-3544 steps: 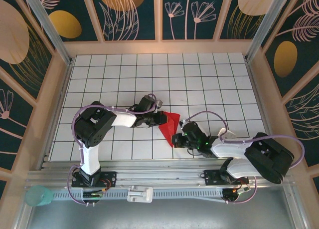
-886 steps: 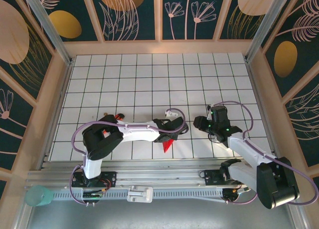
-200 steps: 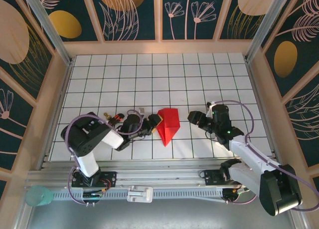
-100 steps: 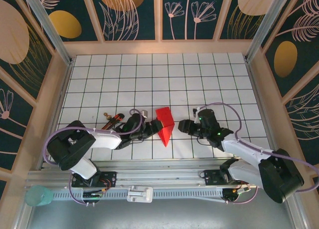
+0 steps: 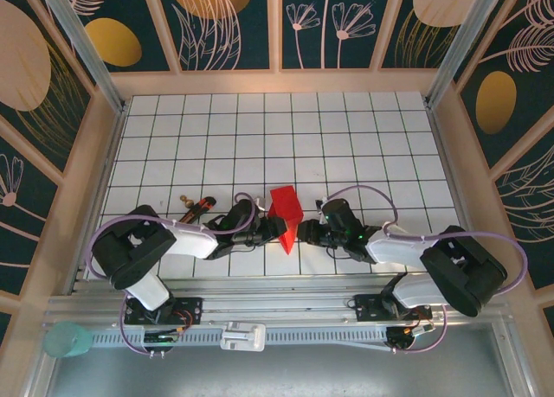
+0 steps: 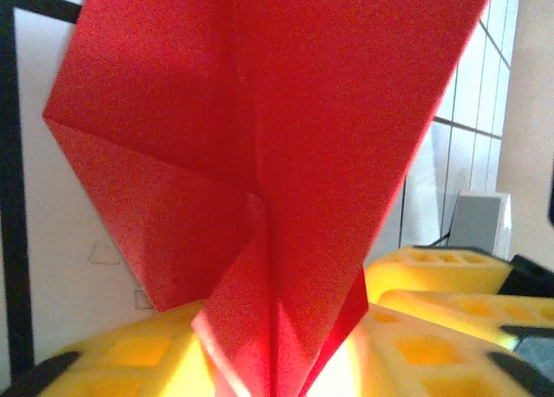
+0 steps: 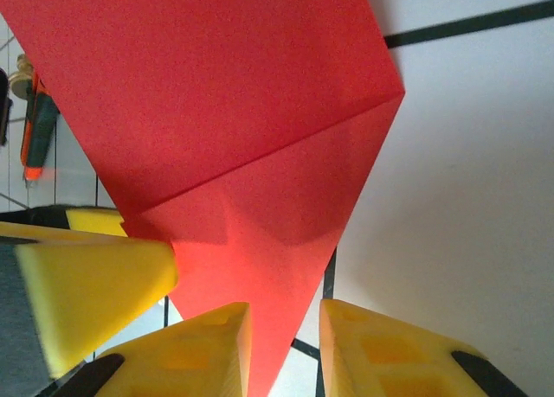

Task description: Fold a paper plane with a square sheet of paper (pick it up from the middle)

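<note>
Two grippers were set at the red paper [image 5: 286,207] tip: left gripper [image 5: 278,232] was closing on it, probably to steady the crease; right gripper [image 5: 302,235] grip unclear.

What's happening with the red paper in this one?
Two arms are folding a red sheet of paper on the table. It is creased into a kite shape, not a finished plane. The left gripper and right gripper meet at its pointed near end from either side; the tip sits between the right gripper's parted fingers, not pinched.
</note>
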Controlling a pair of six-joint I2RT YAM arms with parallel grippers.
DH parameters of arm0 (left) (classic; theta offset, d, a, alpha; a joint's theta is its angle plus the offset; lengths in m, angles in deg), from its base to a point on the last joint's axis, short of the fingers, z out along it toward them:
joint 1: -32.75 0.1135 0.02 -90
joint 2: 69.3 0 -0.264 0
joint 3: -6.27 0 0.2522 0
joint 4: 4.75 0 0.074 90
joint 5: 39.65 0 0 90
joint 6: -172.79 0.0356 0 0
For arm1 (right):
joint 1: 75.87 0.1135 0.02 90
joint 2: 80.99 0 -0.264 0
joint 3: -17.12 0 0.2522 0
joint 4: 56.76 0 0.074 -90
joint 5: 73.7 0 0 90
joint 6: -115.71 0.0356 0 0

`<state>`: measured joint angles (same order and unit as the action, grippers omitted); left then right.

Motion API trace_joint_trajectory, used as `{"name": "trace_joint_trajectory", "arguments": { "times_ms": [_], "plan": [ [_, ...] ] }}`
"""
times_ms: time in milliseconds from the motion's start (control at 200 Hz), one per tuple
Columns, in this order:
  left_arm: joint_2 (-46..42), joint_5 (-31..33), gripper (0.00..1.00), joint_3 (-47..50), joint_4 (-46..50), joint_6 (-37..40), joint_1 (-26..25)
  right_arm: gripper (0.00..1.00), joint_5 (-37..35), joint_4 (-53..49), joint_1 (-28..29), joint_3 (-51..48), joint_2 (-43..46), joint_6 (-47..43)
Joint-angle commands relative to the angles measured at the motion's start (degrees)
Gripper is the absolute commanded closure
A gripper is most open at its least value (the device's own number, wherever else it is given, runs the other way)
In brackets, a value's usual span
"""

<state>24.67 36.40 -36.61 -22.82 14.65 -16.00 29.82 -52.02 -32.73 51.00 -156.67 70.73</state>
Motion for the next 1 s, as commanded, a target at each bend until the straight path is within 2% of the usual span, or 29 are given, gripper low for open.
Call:
{"name": "trace_joint_trajectory", "arguments": {
  "times_ms": [0,160,290,370,480,606,691,806,886,996],
  "plan": [
    [1.35,-1.94,0.66,-1.15,-0.15,2.17,1.82,0.74,-3.15,0.48,0.12,0.05,1.37,0.24],
    [3.84,-8.50,0.76,-3.55,-2.57,6.36,3.64,0.74,-5.29,-4.54,-1.76,0.01,5.47,-1.87],
    [8.17,-14.03,0.77,-6.59,-2.15,9.08,3.83,0.74,-5.27,-7.90,-4.86,-0.62,9.03,-3.65],
    [8.33,-15.91,0.76,-8.66,1.38,13.75,4.31,0.74,-5.17,-9.75,-6.51,-0.87,10.70,-4.78],
    [6.41,-14.18,0.70,-9.95,8.79,19.87,6.55,0.74,-4.77,-11.40,-8.00,-0.73,12.01,-5.79],
    [1.57,-9.97,0.51,-9.72,14.97,24.31,7.70,0.74,-2.19,-9.64,-7.57,-0.57,12.25,-6.14],
    [-0.54,-9.07,0.45,-9.72,17.25,25.05,8.01,0.74,-1.30,-6.66,-5.50,-0.78,11.64,-5.34],
    [-2.90,-8.96,0.46,-10.48,18.48,24.26,8.39,0.74,-1.29,-3.46,-1.96,0.54,8.46,-4.66],
    [-4.06,-9.66,0.51,-11.36,18.86,23.42,8.40,0.77,-1.58,-0.68,-0.21,1.45,5.91,-3.97],
    [-5.59,-6.11,0.62,-11.57,20.68,21.36,8.91,0.82,-1.38,2.30,1.13,4.05,0.44,-4.08]
  ]
}}
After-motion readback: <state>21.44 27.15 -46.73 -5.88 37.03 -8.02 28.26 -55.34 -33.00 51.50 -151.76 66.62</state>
